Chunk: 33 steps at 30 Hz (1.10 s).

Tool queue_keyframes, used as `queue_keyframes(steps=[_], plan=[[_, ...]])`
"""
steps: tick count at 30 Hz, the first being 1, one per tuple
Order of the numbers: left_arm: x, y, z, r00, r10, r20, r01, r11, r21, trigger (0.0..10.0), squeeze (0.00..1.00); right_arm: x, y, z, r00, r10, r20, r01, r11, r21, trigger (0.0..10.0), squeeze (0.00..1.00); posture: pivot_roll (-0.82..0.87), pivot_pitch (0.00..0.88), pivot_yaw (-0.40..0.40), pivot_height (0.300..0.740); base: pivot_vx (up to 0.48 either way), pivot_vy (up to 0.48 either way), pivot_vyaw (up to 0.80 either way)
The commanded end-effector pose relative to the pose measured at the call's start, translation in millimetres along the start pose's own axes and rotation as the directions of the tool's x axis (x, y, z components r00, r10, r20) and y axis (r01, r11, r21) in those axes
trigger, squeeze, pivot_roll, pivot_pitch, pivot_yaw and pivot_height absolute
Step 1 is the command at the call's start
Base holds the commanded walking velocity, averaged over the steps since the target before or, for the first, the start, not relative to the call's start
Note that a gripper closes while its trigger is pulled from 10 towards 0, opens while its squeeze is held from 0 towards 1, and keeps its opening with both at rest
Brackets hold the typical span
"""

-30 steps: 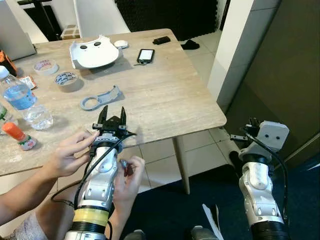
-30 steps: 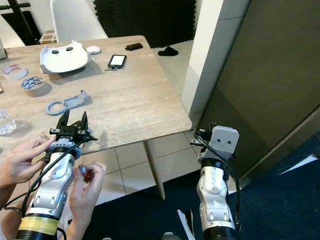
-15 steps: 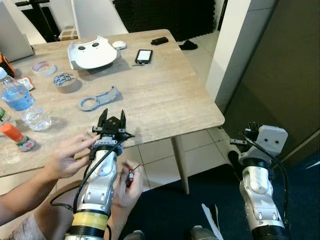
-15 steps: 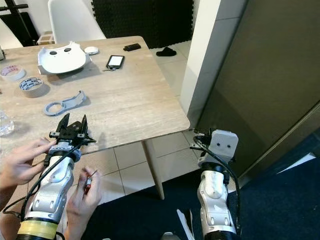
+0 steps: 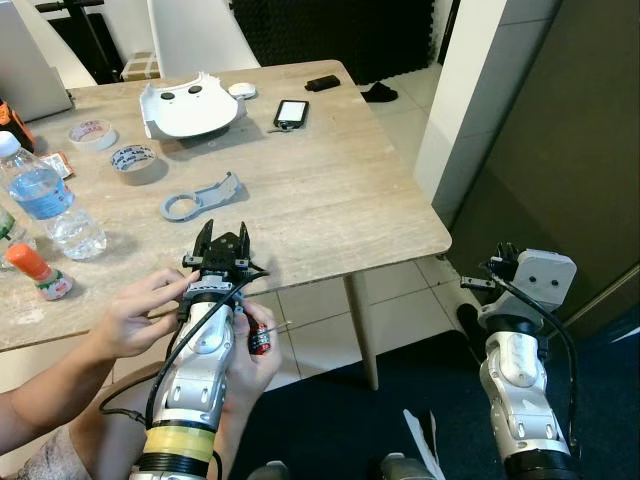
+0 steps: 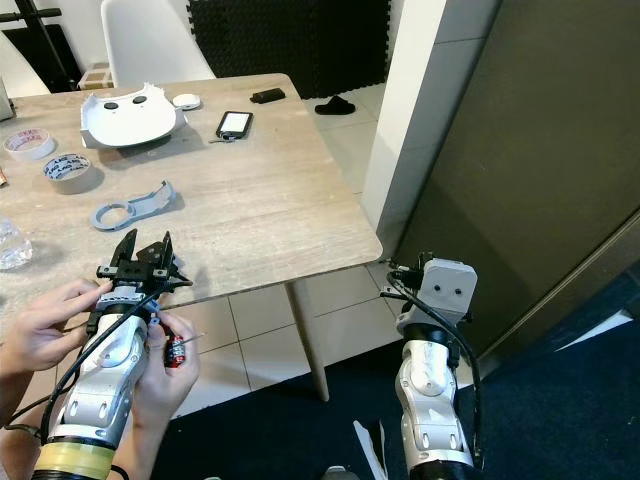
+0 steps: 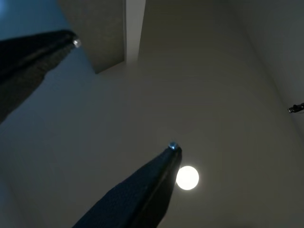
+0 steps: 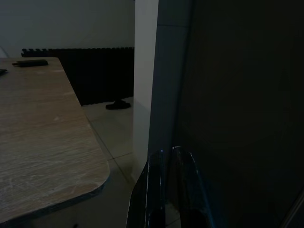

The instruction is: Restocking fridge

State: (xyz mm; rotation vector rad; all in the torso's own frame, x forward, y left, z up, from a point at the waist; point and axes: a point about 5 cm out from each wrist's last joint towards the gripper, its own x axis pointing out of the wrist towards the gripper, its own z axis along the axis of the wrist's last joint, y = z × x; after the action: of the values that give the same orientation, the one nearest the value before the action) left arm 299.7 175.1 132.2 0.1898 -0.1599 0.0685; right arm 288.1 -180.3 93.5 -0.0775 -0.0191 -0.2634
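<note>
Since half a second earlier, the person's hand with the small red screwdriver (image 5: 259,341) had risen closer against the left arm's wrist, while the other hand (image 5: 137,313) stayed cupped on the arm's far side. At far left a water bottle (image 5: 40,200) and a small orange-capped bottle (image 5: 36,271), the likely goods to restock, stood on the wooden surface (image 5: 330,190), untouched. Just right of them the left tool (image 5: 224,237) pointed up at the surface's near edge, its fingers spread apart and empty. Over at right, beside the dark panel, the right tool (image 8: 167,156) hung idle with its fingers nearly together, holding nothing. Restocking appeared not yet begun; the arm seemed under adjustment, so the next move likely called for the hands to clear before reaching for a bottle.
</note>
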Motion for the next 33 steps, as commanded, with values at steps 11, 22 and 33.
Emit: queue_keyframes(steps=[11, 22, 33], plan=[[1.2, -1.3, -2.3, 1.0, 0.01, -0.013, -0.01, 1.0, -0.007, 10.0, 0.0, 2.0, -1.6, 1.6, 1.0, -0.004, 0.002, 0.004, 1.0, -0.008, 10.0, 0.0, -0.01, 0.074, -0.036, 0.74, 0.0, 0.0, 0.0], [4.5, -2.6, 2.2, 1.0, 0.02, 0.003, -0.02, 0.999, -0.029, 10.0, 0.0, 2.1, -3.4, 1.5, 1.0, -0.004, 0.001, 0.004, 1.0, -0.008, 10.0, 0.0, 0.0, 0.077, -0.04, 0.74, 0.0, 0.0, 0.0], [1.8, -5.6, 0.0, 1.0, 0.005, -0.004, -0.005, 1.0, -0.023, 10.0, 0.0, 2.4, -4.0, 1.6, 1.0, -0.007, 0.0, 0.007, 1.0, -0.006, 10.0, 0.0, 0.0, 0.08, -0.043, 0.74, 0.0, 0.0, 0.0]])
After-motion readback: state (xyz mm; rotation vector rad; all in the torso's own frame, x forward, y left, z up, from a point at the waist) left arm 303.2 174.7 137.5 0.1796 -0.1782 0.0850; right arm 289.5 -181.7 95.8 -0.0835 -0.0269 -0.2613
